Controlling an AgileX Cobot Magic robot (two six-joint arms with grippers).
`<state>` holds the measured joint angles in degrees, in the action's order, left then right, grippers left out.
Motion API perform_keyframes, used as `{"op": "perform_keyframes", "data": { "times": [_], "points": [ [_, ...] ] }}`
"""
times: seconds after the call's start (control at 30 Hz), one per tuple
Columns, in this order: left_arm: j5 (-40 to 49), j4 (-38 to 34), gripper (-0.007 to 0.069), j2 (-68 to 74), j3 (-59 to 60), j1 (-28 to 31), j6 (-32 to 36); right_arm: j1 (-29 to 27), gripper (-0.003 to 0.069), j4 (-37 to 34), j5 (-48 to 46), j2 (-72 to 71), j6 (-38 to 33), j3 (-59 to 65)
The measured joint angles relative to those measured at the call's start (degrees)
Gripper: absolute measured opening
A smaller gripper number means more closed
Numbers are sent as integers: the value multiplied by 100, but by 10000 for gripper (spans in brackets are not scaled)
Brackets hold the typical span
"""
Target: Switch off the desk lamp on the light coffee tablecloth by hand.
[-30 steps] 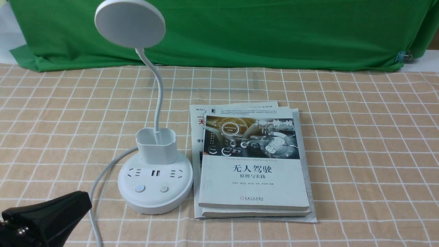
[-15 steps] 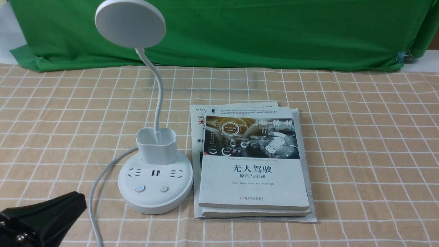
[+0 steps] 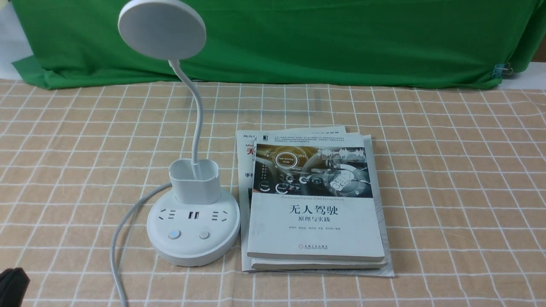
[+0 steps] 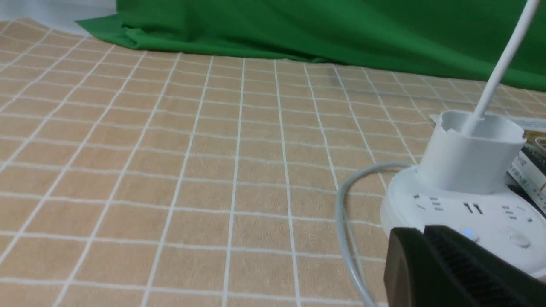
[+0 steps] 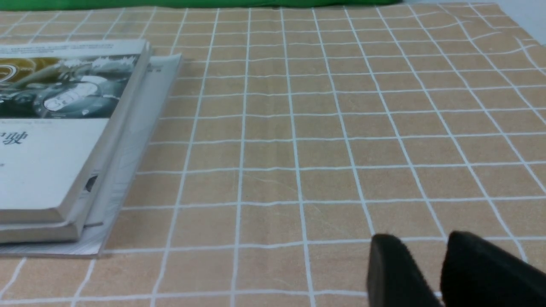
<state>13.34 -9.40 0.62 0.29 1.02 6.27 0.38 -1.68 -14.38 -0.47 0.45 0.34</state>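
Note:
The white desk lamp stands on the light coffee tablecloth (image 3: 448, 170), left of centre. Its disc head (image 3: 162, 29) is up high on a thin neck, above the cup (image 3: 195, 181) and the round base (image 3: 194, 251). The left button (image 3: 173, 234) shows a blue light and the right button (image 3: 204, 235) does not. The base also shows in the left wrist view (image 4: 452, 213). My left gripper (image 4: 422, 232) is shut and empty, well away from the base, to its front left; in the front view only its black tip (image 3: 10, 285) shows at the bottom left corner. My right gripper (image 5: 420, 238) is open and empty over bare cloth.
A stack of books (image 3: 315, 204) lies right beside the lamp base, also in the right wrist view (image 5: 64, 128). The lamp's white cord (image 3: 117, 243) curves from the base toward the front left. A green backdrop cloth (image 3: 320, 38) hangs along the far edge.
My left gripper has drawn back down and to the left, away from the lamp base, and has almost left the front view. The lamp and books have not moved.

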Motion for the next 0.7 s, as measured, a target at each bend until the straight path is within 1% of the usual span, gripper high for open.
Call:
{"op": "perform_keyframes", "data": {
  "times": [0.1, 0.7],
  "points": [
    [410, 45, 9, -37, 12, 36, -112, 0, 243, 0, -3, 0, 0, 0],
    [429, 87, 9, -64, 12, 42, -138, 0, 243, 0, -1, 0, 0, 0]
  ]
}}
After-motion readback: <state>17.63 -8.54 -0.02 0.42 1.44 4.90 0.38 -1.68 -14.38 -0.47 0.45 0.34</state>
